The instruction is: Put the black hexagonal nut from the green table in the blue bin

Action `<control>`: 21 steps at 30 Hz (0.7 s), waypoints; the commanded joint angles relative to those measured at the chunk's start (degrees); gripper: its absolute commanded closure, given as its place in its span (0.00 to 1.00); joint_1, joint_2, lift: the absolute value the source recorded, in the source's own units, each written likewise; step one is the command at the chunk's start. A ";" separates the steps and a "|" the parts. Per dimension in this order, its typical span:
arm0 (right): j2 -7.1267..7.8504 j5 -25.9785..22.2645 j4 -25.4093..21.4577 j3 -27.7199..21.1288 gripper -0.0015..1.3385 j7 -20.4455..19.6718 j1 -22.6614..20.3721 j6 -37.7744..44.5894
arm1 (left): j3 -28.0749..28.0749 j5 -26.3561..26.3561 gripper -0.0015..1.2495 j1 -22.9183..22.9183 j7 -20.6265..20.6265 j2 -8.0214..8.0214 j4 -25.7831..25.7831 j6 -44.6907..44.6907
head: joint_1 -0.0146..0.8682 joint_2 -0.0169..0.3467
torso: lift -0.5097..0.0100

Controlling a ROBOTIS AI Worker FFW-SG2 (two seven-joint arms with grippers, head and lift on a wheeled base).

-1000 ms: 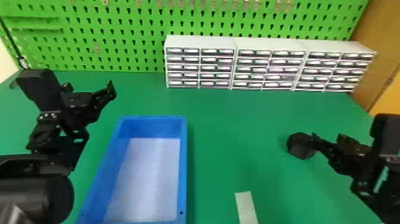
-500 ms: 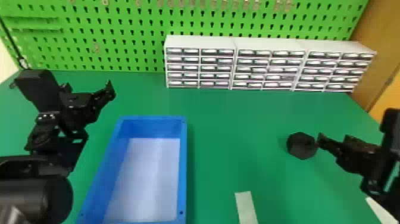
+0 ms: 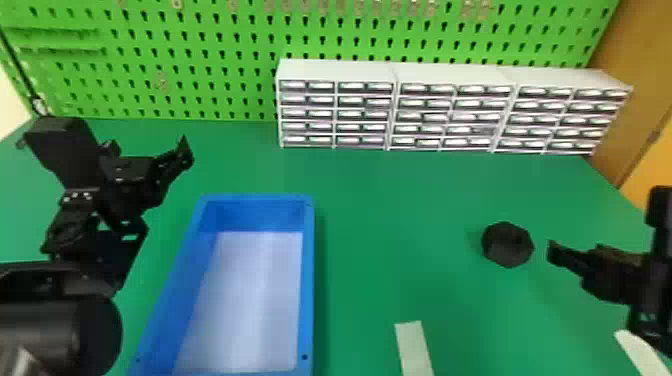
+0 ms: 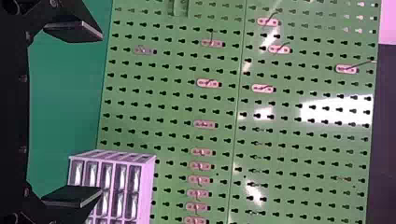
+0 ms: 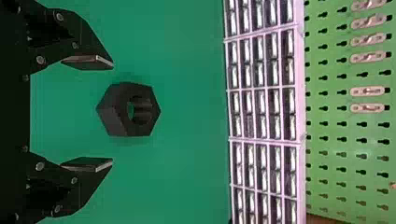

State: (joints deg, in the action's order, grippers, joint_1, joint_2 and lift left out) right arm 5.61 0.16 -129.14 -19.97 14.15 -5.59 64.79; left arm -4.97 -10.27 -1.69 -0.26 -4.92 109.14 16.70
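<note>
The black hexagonal nut [image 3: 507, 244] lies on the green table [image 3: 400, 200], right of the blue bin [image 3: 309, 280]. My right gripper [image 3: 575, 255] is just to the right of the nut in the head view. In the right wrist view, my right gripper [image 5: 112, 114] stands open, and the nut [image 5: 119, 109] is near its tips, level with the gap between them and touching neither. My left gripper [image 3: 150, 150] is parked above the table's left side, behind and left of the bin; in the left wrist view that gripper [image 4: 100, 114] is open with nothing between its fingers.
White drawer cabinets [image 3: 340, 70] line the table's back edge before a green pegboard [image 3: 225, 50]. A pale strip [image 3: 414, 350] lies on the table between bin and nut, toward the front. Another pale strip [image 3: 642, 352] is at the lower right, below the right arm.
My right gripper has shifted to the right and slightly down in the head view, uncovering the pale strip at lower right. The nut and bin stay put, and the left arm has barely moved.
</note>
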 commanded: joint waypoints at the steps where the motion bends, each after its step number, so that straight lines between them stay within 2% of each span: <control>1: 0.63 1.51 -1.02 -0.86 0.39 0.00 0.32 2.44 | 0.05 -0.02 0.10 -0.07 0.00 0.00 0.02 0.00 | 0.80 0.07 | 0.79; 21: 0.46 2.57 -1.11 -1.21 0.39 0.00 0.49 2.71 | 0.13 -0.02 0.10 0.02 0.00 0.00 0.02 0.00 | 0.80 0.07 | 0.79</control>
State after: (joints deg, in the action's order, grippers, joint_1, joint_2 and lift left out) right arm 6.06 2.68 -130.25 -21.18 14.15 -5.22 67.46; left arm -4.83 -10.28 -1.73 -0.26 -4.92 109.16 16.70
